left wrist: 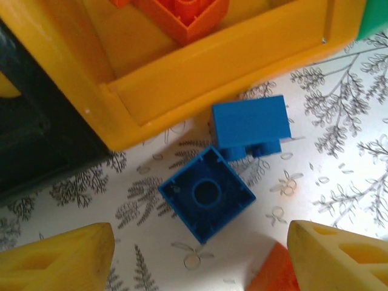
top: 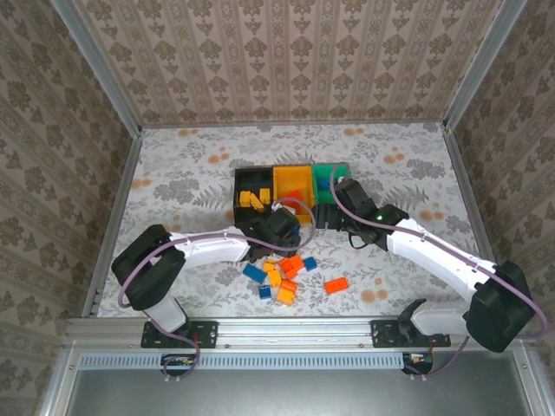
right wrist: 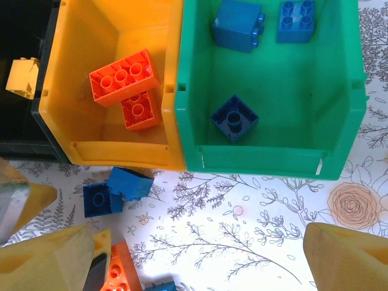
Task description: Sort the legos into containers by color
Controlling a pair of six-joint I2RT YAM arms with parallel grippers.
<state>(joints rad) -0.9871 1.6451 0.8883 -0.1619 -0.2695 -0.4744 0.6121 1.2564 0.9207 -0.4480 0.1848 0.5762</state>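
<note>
Sorting half done: yellow bricks in black bin, orange bricks in yellow bin, blue bricks in green bin. Around ten loose bricks near the desk's front edge. Left pincer and right pincer apart, empty.

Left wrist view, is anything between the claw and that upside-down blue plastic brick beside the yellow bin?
Nothing visible. The upside-down blue plastic brick lies on bare table just ahead of the open left claw. An orange plastic brick sits lower right, off the path.
</note>
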